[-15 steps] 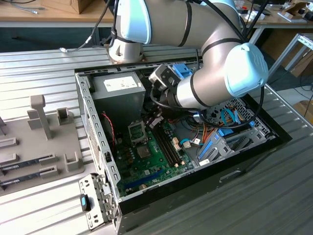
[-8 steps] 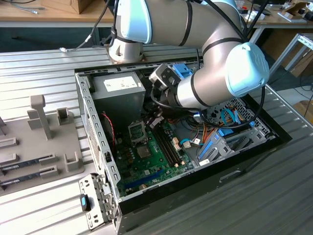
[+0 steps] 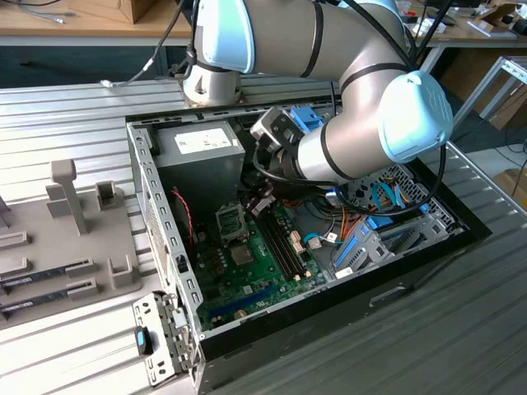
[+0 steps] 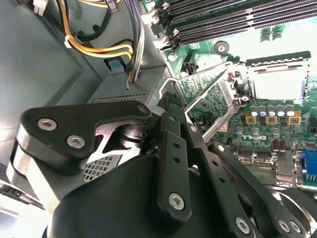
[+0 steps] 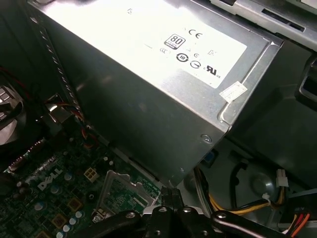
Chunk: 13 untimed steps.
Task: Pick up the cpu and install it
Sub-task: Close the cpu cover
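An open desktop computer case [image 3: 145, 216] lies on a metal bench, with a grey robot arm [image 3: 362, 123] reaching down into it. In the second wrist view, the black gripper [image 4: 171, 99] hangs just above the green motherboard [image 4: 218, 124]. Its jaws are drawn together at the tip, and nothing is visible between them. The gripper sits between the silver power supply [image 5: 148, 74] and the CPU socket [image 4: 277, 82]. The socket's hinged metal frame [image 4: 210, 96] stands raised and open, close to the fingertips.

The socket's interior is a bright, washed-out square. This may be the cpu's metal top already seated, but that cannot be told for certain.

The likeliest hazards come from the tight space. A sideways drift could knock the raised frame or scrape the small capacitors [image 4: 271, 115] beside the socket. A drop in height could press the fingertips into the board. The bundle of yellow and orange cables [image 4: 99, 49] beside the gripper could snag on its linkage. If the chip sits crooked, pressure could bend the socket contacts.
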Motion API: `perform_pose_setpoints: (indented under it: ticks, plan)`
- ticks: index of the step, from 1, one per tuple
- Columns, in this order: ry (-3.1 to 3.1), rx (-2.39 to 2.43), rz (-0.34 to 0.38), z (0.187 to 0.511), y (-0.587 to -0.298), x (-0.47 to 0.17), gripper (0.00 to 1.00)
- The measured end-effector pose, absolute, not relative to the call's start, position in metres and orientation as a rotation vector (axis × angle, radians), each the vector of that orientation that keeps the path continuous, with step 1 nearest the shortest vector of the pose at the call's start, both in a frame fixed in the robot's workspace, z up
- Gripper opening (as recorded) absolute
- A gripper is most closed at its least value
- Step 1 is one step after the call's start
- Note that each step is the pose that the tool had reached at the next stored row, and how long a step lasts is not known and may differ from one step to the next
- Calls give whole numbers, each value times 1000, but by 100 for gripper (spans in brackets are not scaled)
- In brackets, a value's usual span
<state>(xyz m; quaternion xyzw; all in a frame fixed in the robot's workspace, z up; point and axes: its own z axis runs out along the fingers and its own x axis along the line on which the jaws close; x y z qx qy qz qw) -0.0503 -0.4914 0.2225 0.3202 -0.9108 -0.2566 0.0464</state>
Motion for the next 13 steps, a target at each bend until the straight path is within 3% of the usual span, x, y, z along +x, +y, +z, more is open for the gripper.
perform_pose_setpoints:
  ticks: [13]
  plan:
    - [-2783,982,-794,225,-504,-54,11]
